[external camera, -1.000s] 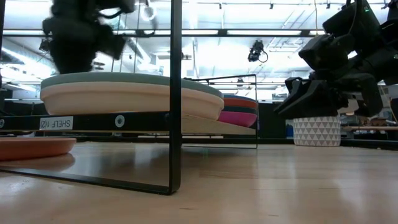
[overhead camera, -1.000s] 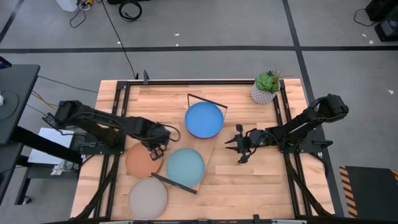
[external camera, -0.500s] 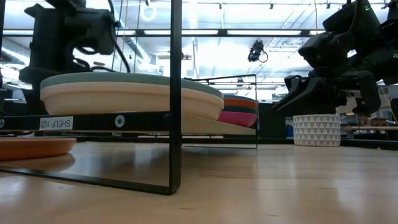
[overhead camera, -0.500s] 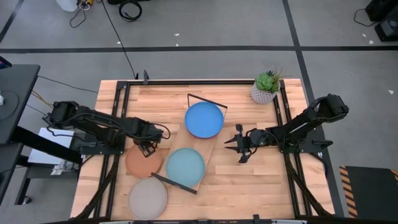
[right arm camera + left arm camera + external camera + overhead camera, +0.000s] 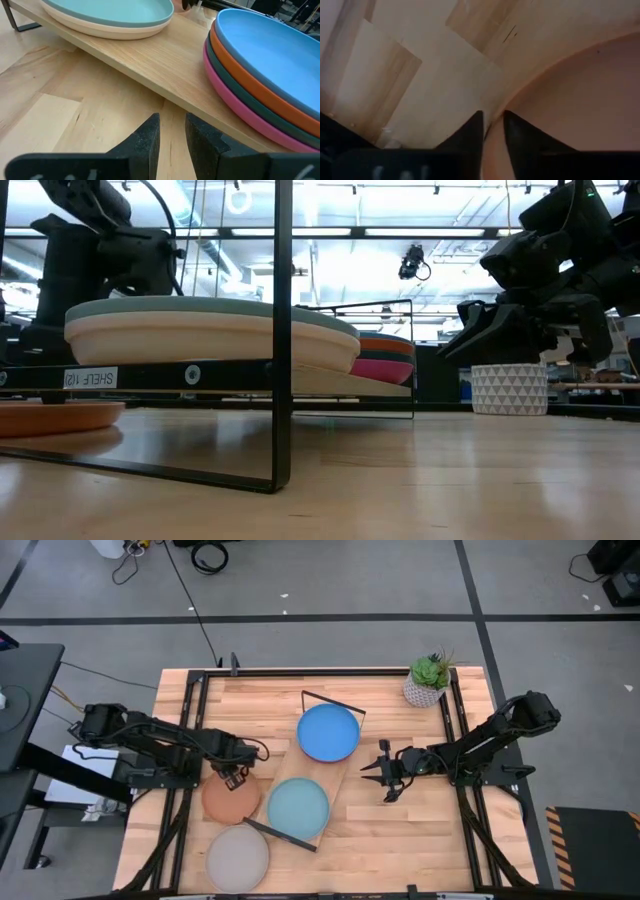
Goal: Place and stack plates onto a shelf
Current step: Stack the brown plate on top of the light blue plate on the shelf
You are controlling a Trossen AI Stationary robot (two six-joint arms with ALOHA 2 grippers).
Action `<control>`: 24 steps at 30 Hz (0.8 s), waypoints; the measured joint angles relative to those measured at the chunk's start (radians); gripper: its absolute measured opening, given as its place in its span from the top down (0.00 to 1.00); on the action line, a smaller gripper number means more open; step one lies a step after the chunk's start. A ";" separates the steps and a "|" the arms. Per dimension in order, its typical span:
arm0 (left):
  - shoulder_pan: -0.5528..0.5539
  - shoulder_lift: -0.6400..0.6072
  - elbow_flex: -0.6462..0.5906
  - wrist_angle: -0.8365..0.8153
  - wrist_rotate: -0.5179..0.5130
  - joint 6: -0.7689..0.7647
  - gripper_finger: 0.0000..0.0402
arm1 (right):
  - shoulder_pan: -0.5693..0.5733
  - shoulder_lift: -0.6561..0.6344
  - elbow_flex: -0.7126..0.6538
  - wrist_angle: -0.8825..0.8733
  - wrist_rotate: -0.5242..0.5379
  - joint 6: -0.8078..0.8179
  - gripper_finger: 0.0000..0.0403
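The tan plate [image 5: 232,803] lies flat on the table left of the shelf [image 5: 320,773]. My left gripper [image 5: 234,780] is down at the plate's far rim, shut on it. The grey plate [image 5: 238,858] lies near the table's front edge. On the shelf, the light blue plate [image 5: 298,808] sits on the cream plate [image 5: 107,31]. At the far end, the bright blue plate [image 5: 328,732] tops the orange, teal and magenta ones [image 5: 240,107]. My right gripper [image 5: 367,772] hovers right of the shelf, fingers close together, holding nothing. My left gripper has the tan plate's far rim [image 5: 496,116] between its two fingers, one finger [image 5: 476,127] outside the plate and the other [image 5: 520,132] over its inside. The fingers come from above, pointing nearly straight down. The plate lies flat on the table.
A white plant pot [image 5: 428,685] stands at the far right corner. The shelf's black wire frames [image 5: 283,330] rise at both short ends. Bare tabletop [image 5: 400,830] lies right of the shelf, below my right gripper.
My left gripper has moved toward the table's left edge and come down from above the shelf's side onto the tan plate's far rim. The plates have stayed where they were.
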 joint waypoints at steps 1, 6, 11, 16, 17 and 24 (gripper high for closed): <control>0.000 0.000 0.000 -0.002 0.000 0.003 0.84 | 0.000 0.000 0.000 0.000 0.000 0.000 0.76; 0.000 -0.002 0.004 -0.016 0.015 0.017 0.96 | 0.000 0.000 0.000 0.000 0.000 0.000 0.76; 0.002 -0.009 0.077 -0.129 0.033 0.043 0.96 | 0.000 0.000 0.000 0.000 0.000 0.000 0.76; 0.028 -0.058 0.257 -0.342 0.044 0.048 0.96 | 0.000 0.000 0.000 0.000 0.000 0.000 0.76; 0.035 -0.072 0.299 -0.381 0.044 0.046 0.96 | 0.000 0.000 0.000 0.000 0.000 0.000 0.76; 0.048 -0.127 0.563 -0.411 0.069 0.019 0.97 | 0.000 0.000 0.000 -0.005 0.000 0.000 0.76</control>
